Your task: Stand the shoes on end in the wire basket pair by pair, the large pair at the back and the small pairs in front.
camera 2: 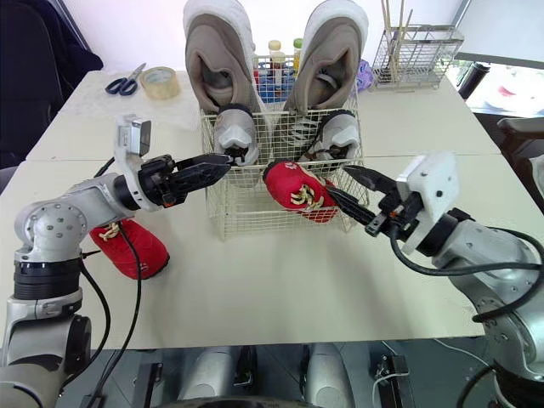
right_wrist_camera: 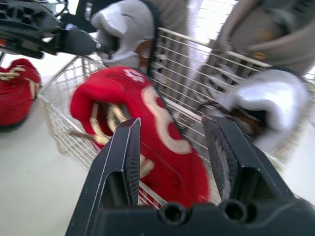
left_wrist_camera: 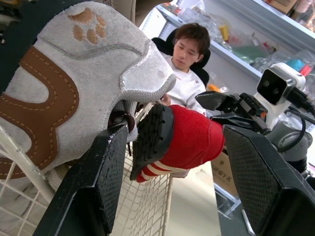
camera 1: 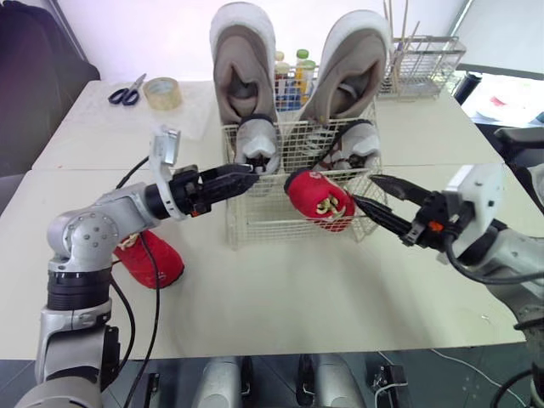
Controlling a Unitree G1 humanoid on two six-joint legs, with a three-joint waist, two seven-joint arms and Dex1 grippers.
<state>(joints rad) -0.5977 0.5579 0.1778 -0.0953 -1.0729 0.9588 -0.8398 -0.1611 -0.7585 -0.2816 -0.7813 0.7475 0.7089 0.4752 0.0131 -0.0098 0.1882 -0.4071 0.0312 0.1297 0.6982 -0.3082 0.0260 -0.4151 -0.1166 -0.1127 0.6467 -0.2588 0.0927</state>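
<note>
Now, your wire basket (camera 1: 255, 223) stands mid-table (camera 1: 280, 297).

- Large pair: both at the back, on end, side by side. That is the left large shoe (camera 1: 242, 59) and the right large shoe (camera 1: 353, 64), with their openings facing you.
- Small grey pair: inside the basket, one grey shoe (camera 1: 257, 146) in front of each large one, the other (camera 1: 363, 140) on the right.
- Red shoe (camera 1: 316, 197): tilted at the basket's front rim, right of centre, covering the wire there. You cannot tell whether it sits inside or hangs on the rim.
- Second red shoe (camera 1: 151, 259): flat on the table, left of the basket and well apart from it, partly behind your left arm.
- Left gripper (camera 1: 248, 177): fingers (left_wrist_camera: 98, 187) spread wide and empty. The tips are over the basket's left front corner, just beside the left grey shoe.
- Right gripper (camera 1: 378, 197): fingers apart, holding nothing, aimed at the red shoe from the right. The lower fingertip is just beside the shoe's end; contact cannot be told.

At the far edge of the table are scissors (camera 1: 127, 92) and a tape roll (camera 1: 161, 92), and bottles (camera 1: 291, 70) stand behind the basket. A seated person (left_wrist_camera: 189, 64) shows beyond the basket in the left wrist view.
</note>
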